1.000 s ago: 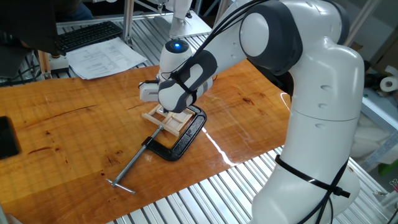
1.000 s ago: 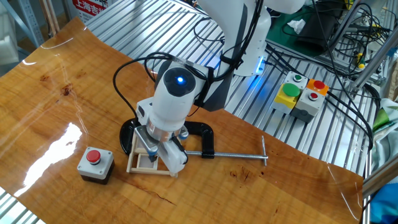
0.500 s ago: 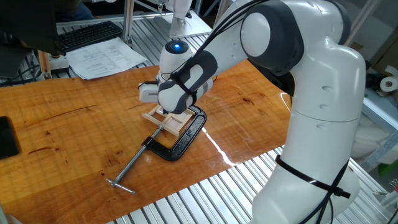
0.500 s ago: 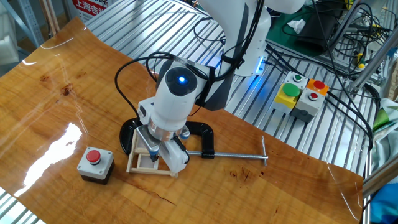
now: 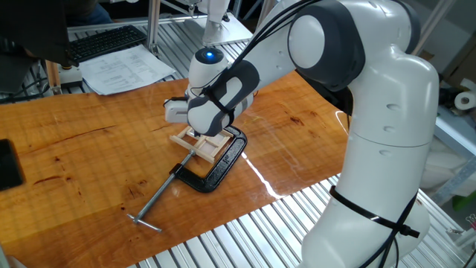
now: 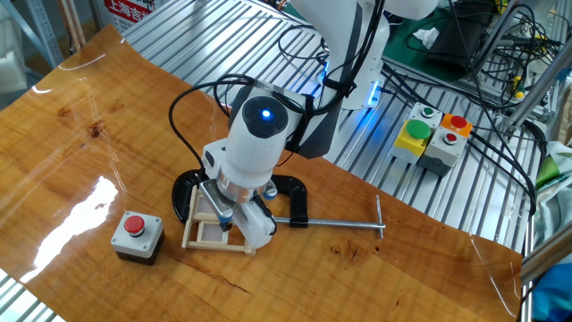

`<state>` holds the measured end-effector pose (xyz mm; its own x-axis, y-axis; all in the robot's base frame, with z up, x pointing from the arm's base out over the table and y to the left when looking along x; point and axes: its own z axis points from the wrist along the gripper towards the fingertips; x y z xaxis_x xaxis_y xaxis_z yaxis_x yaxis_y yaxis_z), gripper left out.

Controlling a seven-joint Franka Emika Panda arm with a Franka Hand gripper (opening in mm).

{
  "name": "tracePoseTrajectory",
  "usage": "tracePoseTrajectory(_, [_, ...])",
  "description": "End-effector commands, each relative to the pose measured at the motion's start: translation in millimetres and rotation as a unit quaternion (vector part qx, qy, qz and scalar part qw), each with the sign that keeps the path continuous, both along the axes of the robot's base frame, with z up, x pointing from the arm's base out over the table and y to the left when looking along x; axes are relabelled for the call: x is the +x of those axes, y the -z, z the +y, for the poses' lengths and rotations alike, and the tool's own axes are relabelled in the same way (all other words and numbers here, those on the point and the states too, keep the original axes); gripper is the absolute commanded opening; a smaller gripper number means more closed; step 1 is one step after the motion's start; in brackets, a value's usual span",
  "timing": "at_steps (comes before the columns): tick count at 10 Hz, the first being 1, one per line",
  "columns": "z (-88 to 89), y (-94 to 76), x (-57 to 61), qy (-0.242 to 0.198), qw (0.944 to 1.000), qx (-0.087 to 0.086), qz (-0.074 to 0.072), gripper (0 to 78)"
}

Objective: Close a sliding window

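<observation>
Gripper down on sliding window, finger state can't tell; risk: pads slip off panel, frame shifts in C-clamp.

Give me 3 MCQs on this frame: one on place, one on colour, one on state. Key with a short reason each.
1. Where does the sliding window sit?
A. on the metal slats off the board
B. on the wooden tabletop, held by the black C-clamp
C. on top of the button box

2. What colour is the knob on the small box beside the window?
A. red
B. green
C. yellow

3. Where is the gripper?
A. raised high over the keyboard
B. parked off the table
C. down at the window frame

Key: 1 B, the clamp's jaw wraps the frame's far edge on the board. 2 A, the button shows red. 3 C, the fingers reach into the frame; whether they are open cannot be told.
</observation>
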<state>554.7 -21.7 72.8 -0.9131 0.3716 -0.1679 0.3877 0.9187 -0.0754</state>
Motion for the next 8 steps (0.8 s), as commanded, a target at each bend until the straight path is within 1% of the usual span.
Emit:
tracePoseTrajectory(1, [-5.7,-1.9,6.1,-0.008,1.0000,-0.004,-0.002,0.0])
tracePoseTrajectory(2, [-10.7,0.0,9.4,-0.012,0.9999,-0.004,-0.005,0.0])
tracePoseTrajectory(4, [-11.2,0.3,9.7,-0.007,1.0000,-0.001,-0.004,0.0])
tracePoseTrajectory(8, [-9.1,2.2,8.3,0.002,0.9999,-0.002,-0.014,0.0])
